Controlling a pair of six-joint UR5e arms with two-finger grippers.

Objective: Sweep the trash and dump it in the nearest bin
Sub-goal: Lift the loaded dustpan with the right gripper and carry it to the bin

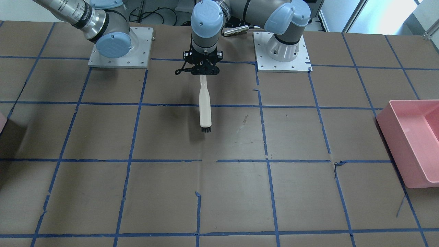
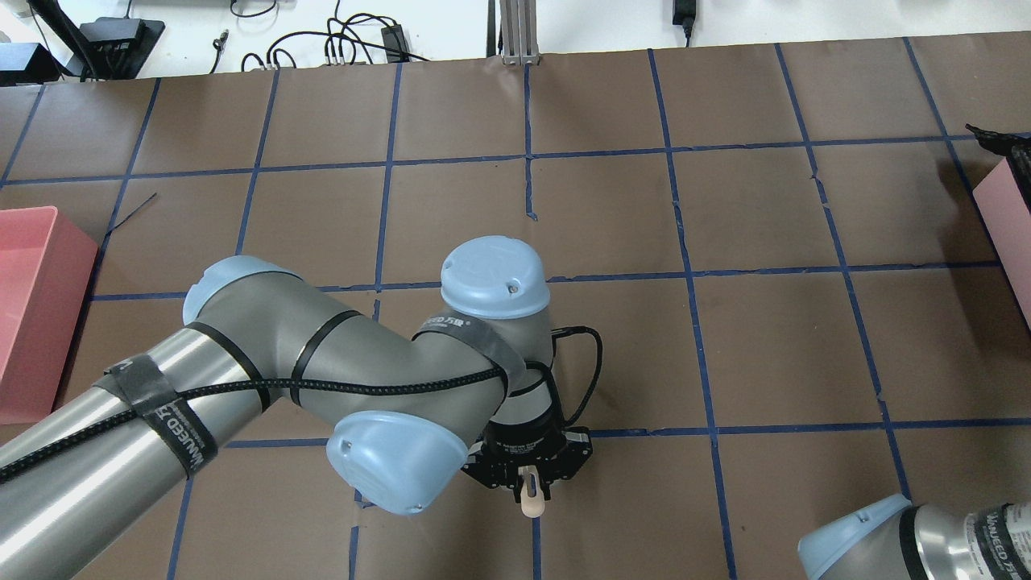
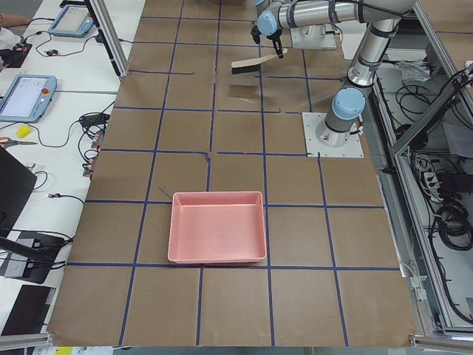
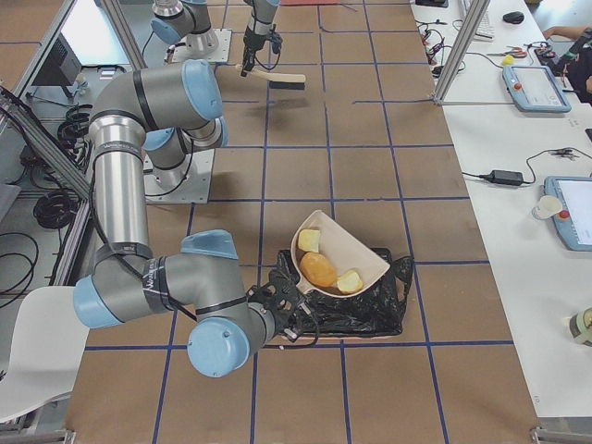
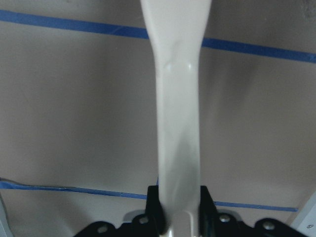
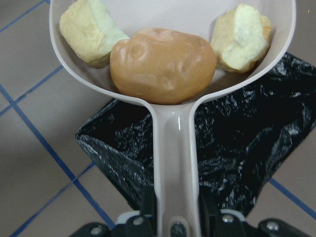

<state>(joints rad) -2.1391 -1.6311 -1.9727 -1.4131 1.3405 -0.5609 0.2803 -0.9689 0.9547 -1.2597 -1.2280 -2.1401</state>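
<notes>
Now the trash [image 6: 163, 64] lies in the bowl of a pale dustpan [image 6: 176, 133]. A tan lump sits in the middle with a yellowish chunk on either side, all gathered at the handle end. The right end effector [image 6: 176, 210] is clamped on the dustpan's handle and holds it raised over a crumpled black bag [image 6: 237, 143]. That bag appears to line the bin [image 2: 1007, 217], of which only a pink sliver shows at the edge of the overhead view. The sweeping looks finished, and the dump is not yet done.

Well apart, near the robot's base, the left end effector [image 1: 204, 70] grips a brush [image 1: 205, 106] by its handle, clear above the bench [image 1: 295, 137]. A larger pink tub [image 1: 415, 137] sits at the opposite end.

The likely failure is a miss. In the right wrist view the bowl's mouth seems to reach past the bag's far edge, so tipping forward from there could drop scraps onto the bench. The round lump would probably roll fastest and could bounce off slack plastic. How wide the bag gapes cannot be told.
</notes>
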